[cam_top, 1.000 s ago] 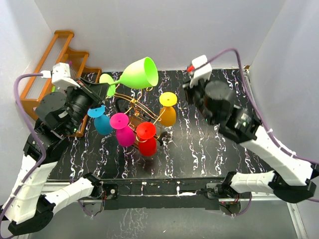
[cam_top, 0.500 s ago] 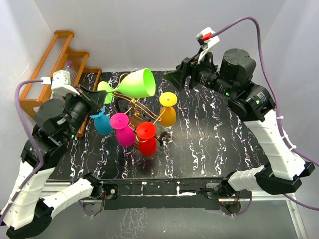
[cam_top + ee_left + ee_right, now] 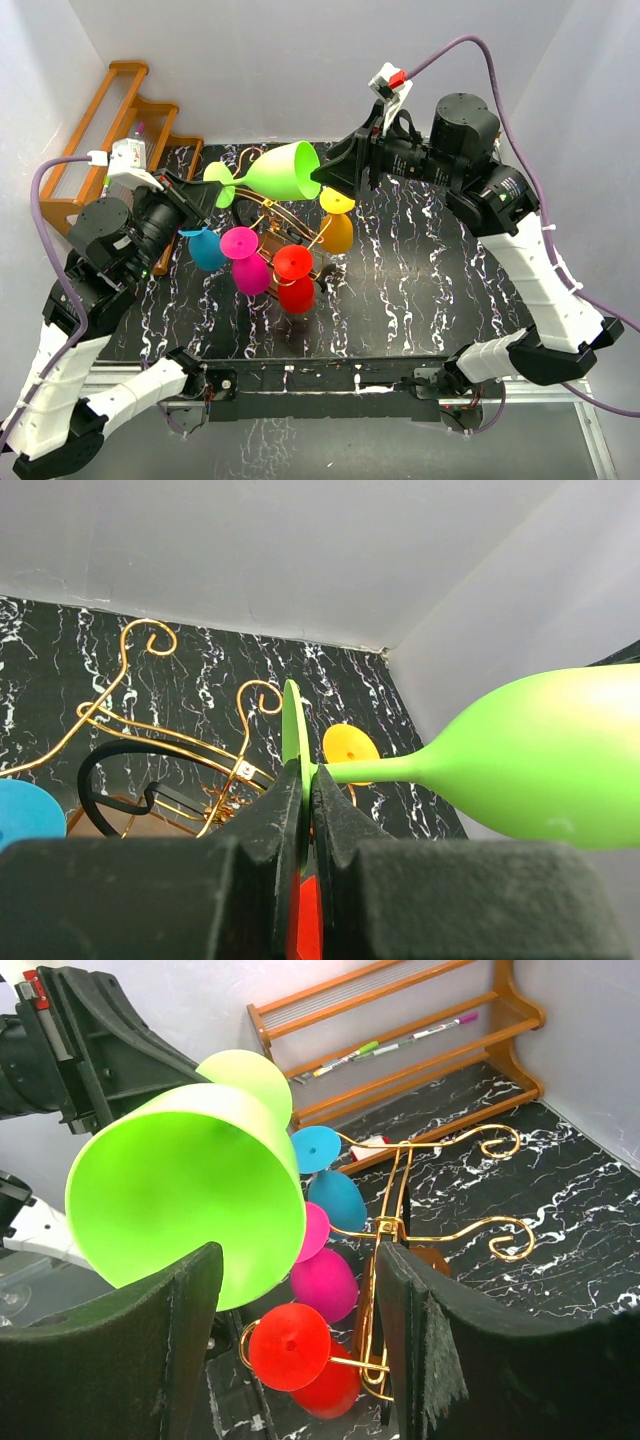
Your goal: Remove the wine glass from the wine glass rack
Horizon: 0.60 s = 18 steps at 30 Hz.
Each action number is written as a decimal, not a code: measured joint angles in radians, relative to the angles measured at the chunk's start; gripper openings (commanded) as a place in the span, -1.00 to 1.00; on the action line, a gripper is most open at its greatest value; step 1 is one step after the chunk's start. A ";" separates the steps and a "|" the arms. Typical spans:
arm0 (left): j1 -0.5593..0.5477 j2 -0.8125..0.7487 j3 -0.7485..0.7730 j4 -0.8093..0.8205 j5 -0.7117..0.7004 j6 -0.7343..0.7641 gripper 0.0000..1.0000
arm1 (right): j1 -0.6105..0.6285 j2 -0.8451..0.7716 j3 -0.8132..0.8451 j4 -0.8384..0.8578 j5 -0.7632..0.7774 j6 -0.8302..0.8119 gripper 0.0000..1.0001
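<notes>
A green wine glass (image 3: 281, 170) hangs on its side in the air above the wine glass rack (image 3: 270, 211), its bowl pointing right. My left gripper (image 3: 207, 189) is shut on the thin foot disc, and the stem (image 3: 375, 770) runs out to the right of my pinching jaws (image 3: 303, 776). My right gripper (image 3: 326, 176) is open at the bowl's rim. In the right wrist view the bowl's mouth (image 3: 185, 1190) sits just ahead of the left finger (image 3: 170, 1340). Blue (image 3: 206, 246), pink (image 3: 246, 262), red (image 3: 295, 281) and yellow (image 3: 337, 222) glasses hang on the golden wire (image 3: 385, 1228).
An orange-brown stepped shelf (image 3: 120, 110) holding pens stands in the back left corner. White walls close in the back and both sides. The black marbled tabletop (image 3: 420, 290) stretches to the right of the rack.
My right arm swung up and to the left until its gripper reached the green bowl, and its jaws opened. The left gripper brought the glass slightly lower while still holding it.
</notes>
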 measured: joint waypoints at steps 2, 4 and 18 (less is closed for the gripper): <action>0.000 0.000 -0.001 0.001 0.005 0.000 -1.00 | 0.000 0.000 0.000 0.002 -0.009 0.003 0.30; 0.000 0.000 -0.005 0.006 0.014 0.000 -1.00 | 0.000 0.000 0.000 0.004 -0.013 0.007 0.29; 0.001 0.059 -0.005 0.018 0.053 -0.003 0.03 | -0.001 0.076 0.004 0.049 -0.040 0.030 -0.85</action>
